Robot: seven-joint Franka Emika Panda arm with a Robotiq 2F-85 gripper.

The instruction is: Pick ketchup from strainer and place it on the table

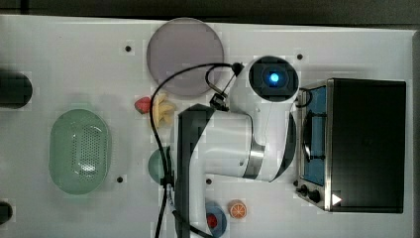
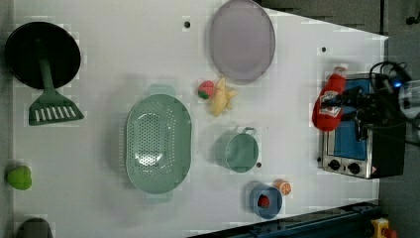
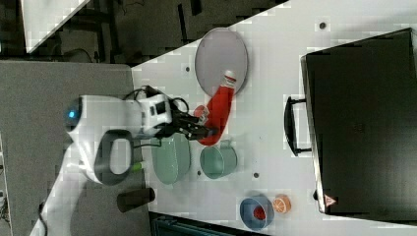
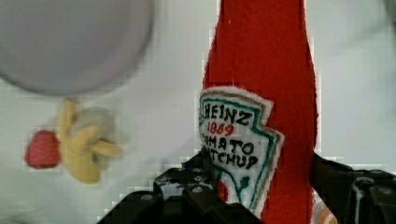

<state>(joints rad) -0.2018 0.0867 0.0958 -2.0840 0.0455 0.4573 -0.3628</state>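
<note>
The red ketchup (image 4: pixel 266 70) bottle, with its white-and-dark label, is held in the air between my black fingers (image 4: pixel 187 189), clear of the strainer. My gripper (image 2: pixel 342 101) is shut on the ketchup's (image 2: pixel 328 101) lower body, with the white cap pointing away. In the right view the ketchup (image 3: pixel 220 108) hangs in my gripper (image 3: pixel 209 132) over the table near the lilac plate. The pale green strainer (image 1: pixel 79 151) lies with nothing in it at the top view's left on the white table (image 1: pixel 74 49). In the top view my arm covers the bottle.
A lilac plate (image 1: pixel 185 55), a red strawberry (image 1: pixel 142 105) and a yellow toy (image 1: pixel 163 110) lie mid-table. A pale green pot (image 2: pixel 238 150), a blue bowl (image 2: pixel 265 201) and an orange slice (image 2: pixel 284 187) sit nearby. A toaster oven (image 1: pixel 364 144) stands at the top view's right.
</note>
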